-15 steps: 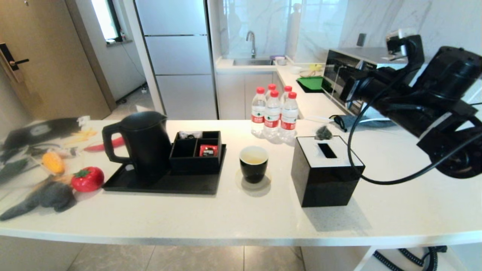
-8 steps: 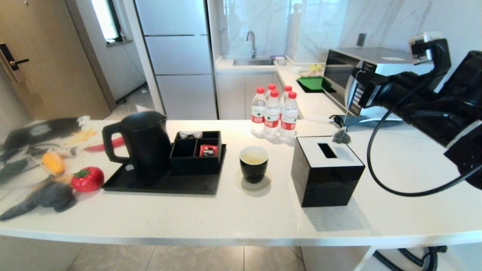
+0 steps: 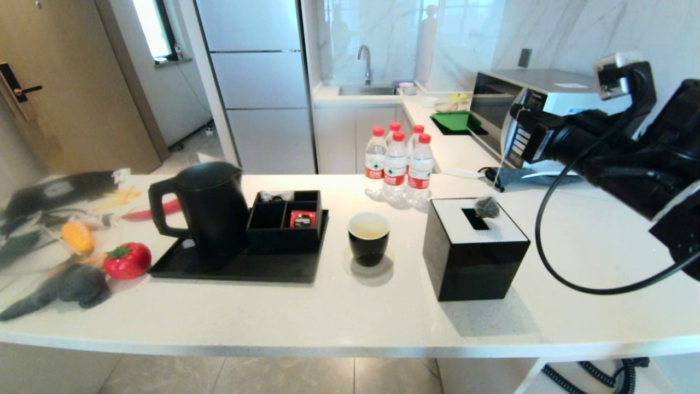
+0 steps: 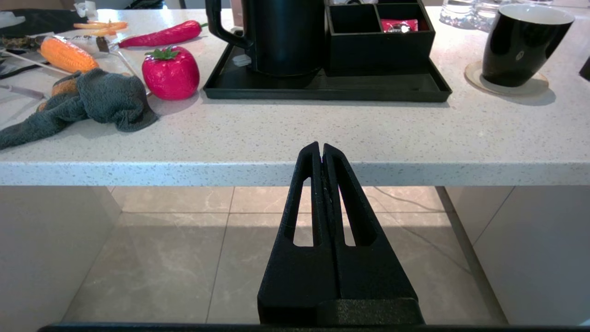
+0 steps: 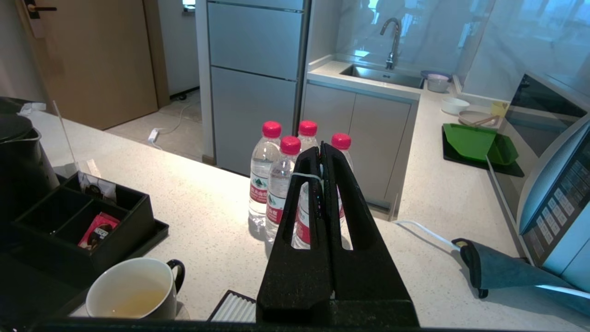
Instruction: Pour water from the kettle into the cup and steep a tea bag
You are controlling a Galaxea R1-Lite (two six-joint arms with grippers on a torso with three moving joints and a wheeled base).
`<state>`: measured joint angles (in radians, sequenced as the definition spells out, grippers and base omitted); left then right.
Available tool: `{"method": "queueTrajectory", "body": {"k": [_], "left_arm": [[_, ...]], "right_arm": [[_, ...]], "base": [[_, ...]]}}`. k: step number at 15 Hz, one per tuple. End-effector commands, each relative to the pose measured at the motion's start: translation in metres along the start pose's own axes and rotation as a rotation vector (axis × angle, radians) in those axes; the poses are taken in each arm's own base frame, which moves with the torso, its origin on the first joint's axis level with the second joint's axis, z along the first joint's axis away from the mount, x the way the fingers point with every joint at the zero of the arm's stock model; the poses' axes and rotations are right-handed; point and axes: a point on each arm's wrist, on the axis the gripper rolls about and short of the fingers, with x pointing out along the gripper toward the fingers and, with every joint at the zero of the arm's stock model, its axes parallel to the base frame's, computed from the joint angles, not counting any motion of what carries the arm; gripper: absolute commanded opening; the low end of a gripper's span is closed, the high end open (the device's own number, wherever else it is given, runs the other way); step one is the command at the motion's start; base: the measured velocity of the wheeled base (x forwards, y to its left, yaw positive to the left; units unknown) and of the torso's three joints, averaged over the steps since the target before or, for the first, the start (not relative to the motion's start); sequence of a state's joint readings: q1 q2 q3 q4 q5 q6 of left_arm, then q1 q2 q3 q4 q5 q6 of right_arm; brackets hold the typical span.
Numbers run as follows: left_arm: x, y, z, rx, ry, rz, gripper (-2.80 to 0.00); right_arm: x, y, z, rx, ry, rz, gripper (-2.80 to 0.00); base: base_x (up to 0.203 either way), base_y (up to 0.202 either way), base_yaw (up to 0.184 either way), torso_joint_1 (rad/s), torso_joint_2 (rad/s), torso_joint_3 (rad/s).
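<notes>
tea bag (image 3: 486,207): light, limp, swings; hung by string above tissue box (image 3: 471,257), 3 o'clock of cup (image 3: 368,237).
right claw (image 3: 513,131): clamped shut on string.
left claw (image 4: 321,148): shut, nothing held, parked in front of desk (image 4: 295,138).

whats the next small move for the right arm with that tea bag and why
Probably carry the tea bag toward the cup and lower it in. The right gripper pinches the string, and the bag dangles over the tissue box, off to one side of the cup. The cup already holds yellowish water, so steeping looks done.
</notes>
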<state>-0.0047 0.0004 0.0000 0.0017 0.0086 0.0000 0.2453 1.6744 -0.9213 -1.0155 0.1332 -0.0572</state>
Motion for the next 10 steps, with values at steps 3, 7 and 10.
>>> {"method": "queueTrajectory", "body": {"k": [3,7,10], "left_arm": [[0.0,0.0,0.0,0.0,-0.001,0.001,-2.8],[0.0,0.0,0.0,0.0,-0.001,0.001,-2.8],[0.0,0.0,0.0,0.0,-0.001,0.001,-2.8]], "right_arm": [[0.004,0.002,-0.008,0.003,0.018,0.009,-2.8],[0.008,0.006,-0.013,0.008,0.027,0.024,-2.8],[0.009,0.008,-0.013,0.009,0.028,0.029,-2.8]], "base": [[0.0,0.0,0.0,0.0,0.0,0.0],[0.0,0.0,0.0,0.0,0.0,0.0],[0.0,0.0,0.0,0.0,0.0,0.0]]}}
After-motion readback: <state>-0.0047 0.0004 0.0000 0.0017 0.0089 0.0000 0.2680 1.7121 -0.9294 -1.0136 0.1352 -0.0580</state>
